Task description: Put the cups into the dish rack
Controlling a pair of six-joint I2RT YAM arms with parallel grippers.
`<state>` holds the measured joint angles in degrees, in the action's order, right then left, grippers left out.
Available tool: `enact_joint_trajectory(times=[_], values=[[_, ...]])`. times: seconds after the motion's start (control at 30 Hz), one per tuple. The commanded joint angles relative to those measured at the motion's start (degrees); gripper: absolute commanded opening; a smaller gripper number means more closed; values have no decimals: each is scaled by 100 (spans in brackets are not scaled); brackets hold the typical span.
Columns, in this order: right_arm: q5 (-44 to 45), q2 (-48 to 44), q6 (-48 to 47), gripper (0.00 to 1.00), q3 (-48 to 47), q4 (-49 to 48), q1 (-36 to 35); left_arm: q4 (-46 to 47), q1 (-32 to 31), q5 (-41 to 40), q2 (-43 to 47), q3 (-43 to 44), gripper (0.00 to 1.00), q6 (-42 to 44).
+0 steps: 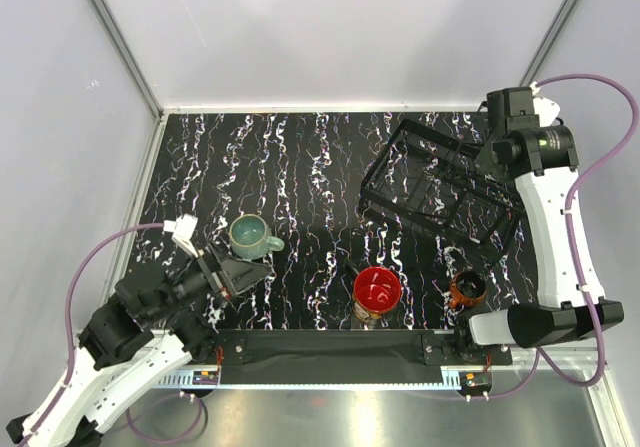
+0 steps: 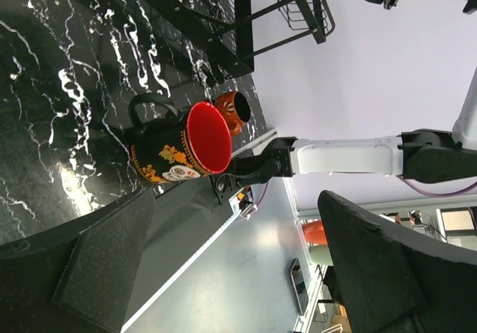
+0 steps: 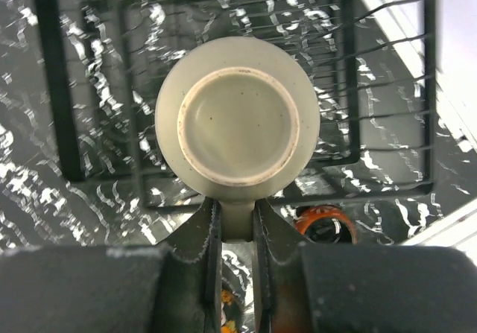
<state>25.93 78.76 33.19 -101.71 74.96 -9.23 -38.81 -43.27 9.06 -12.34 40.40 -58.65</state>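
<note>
Worktop (image 1: 300,167): glossy black slab, white marble-like veining.
Rack (image 3: 56,87): thin black wire, smooth coating, slight sheen.
Beige mug (image 3: 237,121): speckled satin glaze; foot ring paler, matt.
Red mug (image 2: 195,143): glossy red glaze inside; dark outside with floral prints.
Orange mug (image 1: 468,289): glossy glaze.
Teal mug (image 1: 249,235): smooth, soft-sheen glaze.
Left tool (image 2: 235,206): pads matt black, finely grained.
Arm shell (image 1: 555,217): smooth white plastic.

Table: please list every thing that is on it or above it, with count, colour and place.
table: 1, black with white veins
dish rack: 1, black wire, far right
teal-green mug: 1, teal-green, left part
dark mug: 1, black outside, red inside, near edge, middle
orange mug: 1, orange, near edge, right
beige mug: 1, beige, over the dish rack, base toward the wrist camera
left claw: 1, black, open, beside the teal-green mug
right claw: 1, black, shut on the beige mug's handle
</note>
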Motion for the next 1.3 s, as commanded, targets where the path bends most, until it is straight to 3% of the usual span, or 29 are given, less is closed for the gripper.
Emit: enact_joint_trajectory(times=[0.0, 0.23, 0.47, 0.93, 1.07, 1.2, 1.27], values=[[-185, 69, -339, 0, -209, -263, 377, -101, 11, 122, 144, -138, 99, 91], [-888, 332, -541, 0, -15, -526, 1071, -57, 11, 245, 188, -331, 99, 205], [-1134, 859, -647, 0, -24, -702, 1231, -127, 11, 237, 153, -288, 99, 486], [-739, 1379, -621, 0, 213, -877, 1301, -452, 11, 193, -40, -173, 99, 1005], [-765, 1423, -682, 6, 301, -957, 1337, -400, 11, 307, -199, -164, 99, 1110], [-774, 1458, -735, 19, 354, -992, 1363, -347, 11, 438, -330, -173, 99, 1146], [-765, 1414, -752, 32, 363, -992, 1363, -338, 11, 474, -392, -191, 99, 1163]])
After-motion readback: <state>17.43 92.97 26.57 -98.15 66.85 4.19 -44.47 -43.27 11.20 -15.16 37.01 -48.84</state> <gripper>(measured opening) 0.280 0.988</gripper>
